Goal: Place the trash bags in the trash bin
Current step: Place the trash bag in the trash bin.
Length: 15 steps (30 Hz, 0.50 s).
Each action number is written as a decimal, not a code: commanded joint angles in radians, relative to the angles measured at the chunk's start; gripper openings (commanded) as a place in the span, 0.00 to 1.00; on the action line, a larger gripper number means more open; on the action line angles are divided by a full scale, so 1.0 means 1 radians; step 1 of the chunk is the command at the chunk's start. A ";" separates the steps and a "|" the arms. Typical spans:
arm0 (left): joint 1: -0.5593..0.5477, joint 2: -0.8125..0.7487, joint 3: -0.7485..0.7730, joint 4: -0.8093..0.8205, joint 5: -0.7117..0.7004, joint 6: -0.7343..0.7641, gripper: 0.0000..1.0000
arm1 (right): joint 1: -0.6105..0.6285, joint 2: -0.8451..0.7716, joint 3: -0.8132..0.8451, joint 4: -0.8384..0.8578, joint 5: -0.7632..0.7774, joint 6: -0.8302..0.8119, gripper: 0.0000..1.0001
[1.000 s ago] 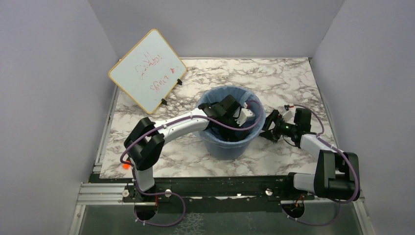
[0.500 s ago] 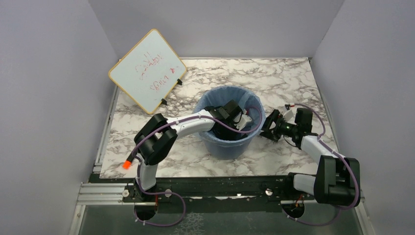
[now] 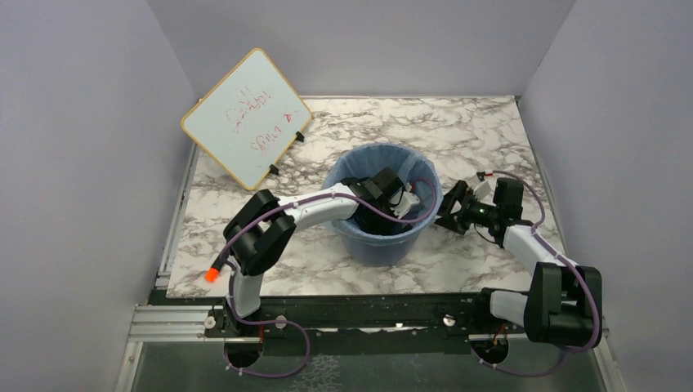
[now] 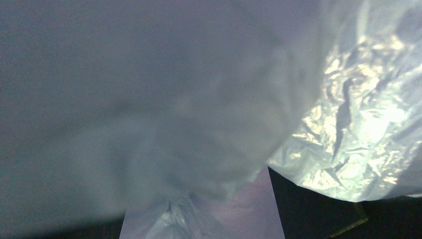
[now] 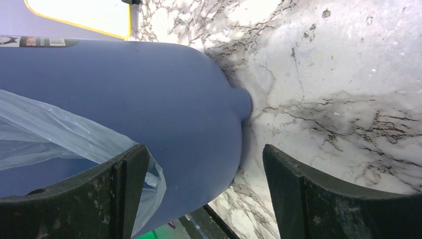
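Whiteboard (image 3: 245,116) writing (red) illegible

Left claw (image 3: 405,198), right claw (image 5: 201,159) spread wide

Left pincer (image 3: 399,196) sunk deeper into trash bin (image 3: 380,245); elbow swung to the right.

There is one round, solid blue plastic bucket (image 3: 380,245). One thin, translucent light-blue plastic bag (image 5: 50,132) sits inside it. One white board (image 3: 245,114) with red writing stands behind it, to the left.
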 commanded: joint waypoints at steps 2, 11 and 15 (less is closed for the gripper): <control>0.000 -0.014 0.015 -0.006 0.033 0.024 0.99 | 0.001 0.043 -0.053 0.082 -0.074 0.017 0.89; 0.000 0.021 0.022 -0.053 0.050 0.042 0.99 | 0.000 0.110 -0.114 0.205 -0.067 0.093 0.89; 0.000 0.027 -0.018 -0.038 0.039 0.049 0.99 | 0.000 0.111 -0.115 0.207 -0.055 0.105 0.89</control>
